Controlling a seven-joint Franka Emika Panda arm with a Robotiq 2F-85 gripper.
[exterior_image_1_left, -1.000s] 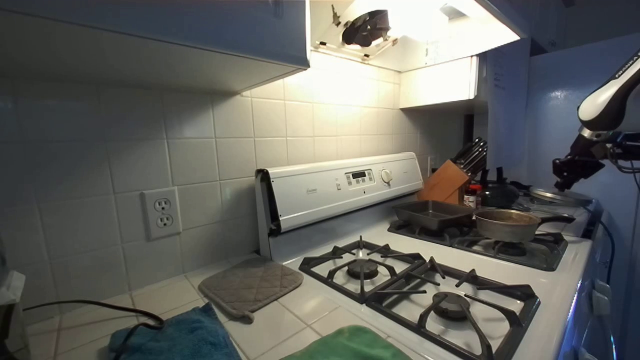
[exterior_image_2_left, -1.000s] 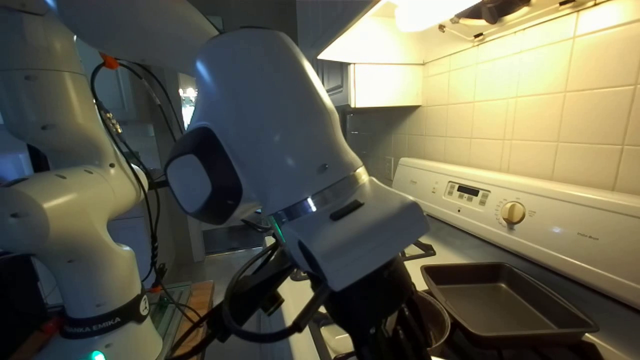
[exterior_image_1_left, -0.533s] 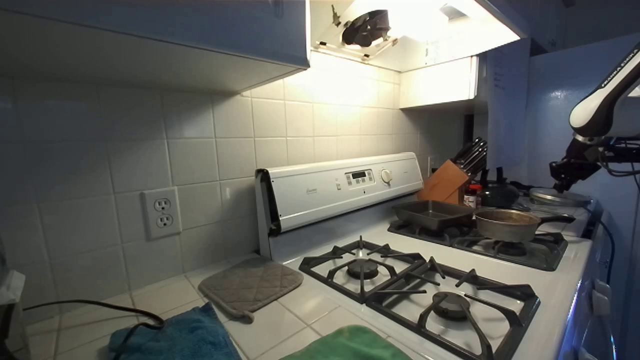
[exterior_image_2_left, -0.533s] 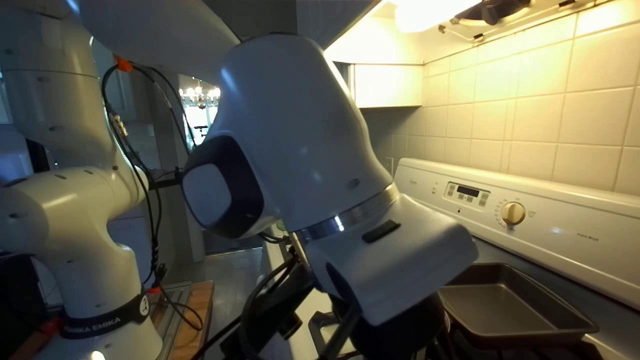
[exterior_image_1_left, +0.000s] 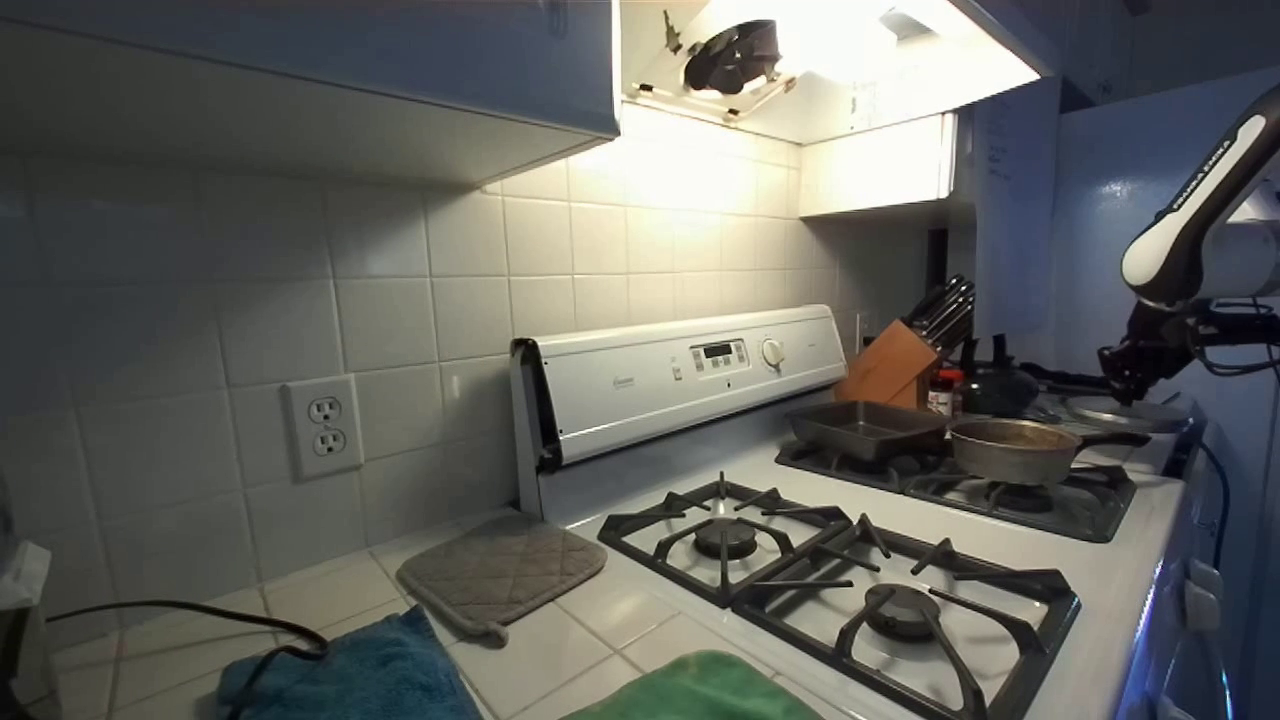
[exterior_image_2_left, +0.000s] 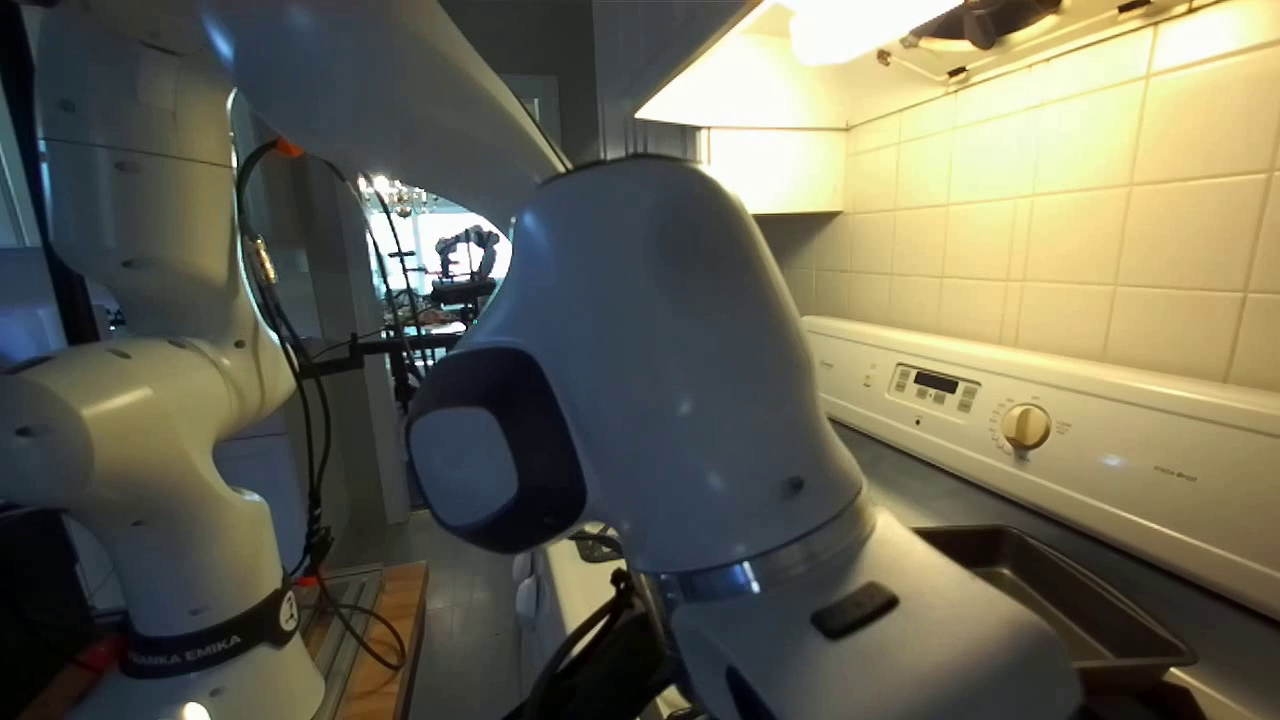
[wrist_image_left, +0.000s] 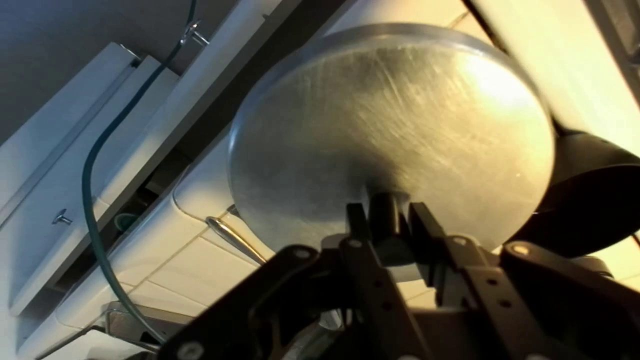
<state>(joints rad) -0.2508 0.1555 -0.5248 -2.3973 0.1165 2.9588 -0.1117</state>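
Two slim black fingers (wrist_image_left: 356, 222) of the dark robot gripper (wrist_image_left: 387, 212) stand tight on either side of a stubby black knob (wrist_image_left: 384, 215), pinching it. That knob rises from a broad, round, brushed-silver metal lid (wrist_image_left: 395, 115) across the middle of the wrist view; whether its underside touches anything, I cannot tell. At the right edge of that frame a black rounded vessel (wrist_image_left: 575, 200) shows just beside the lid's rim. Lower left of the lid, a slim shiny metal handle (wrist_image_left: 235, 240) lies on the white tiled counter (wrist_image_left: 185, 267), and a dark green hose (wrist_image_left: 88, 195) curves down the left side.

In an exterior view I see the lid small at the far right, below the gripper and beyond a grey metal saucepan (exterior_image_1_left: 1012, 455) with a black handle. Left of that saucepan sits a dark rectangular baking pan (exterior_image_1_left: 865, 430), both on the white gas stove (exterior_image_1_left: 810, 490), with a tan wooden knife block (exterior_image_1_left: 888, 362) behind. A grey quilted pot holder (exterior_image_1_left: 503, 570) and a blue towel (exterior_image_1_left: 360, 670) lie toward the bottom left. The white robot arm (exterior_image_2_left: 660, 370) crosses the middle of an exterior view.
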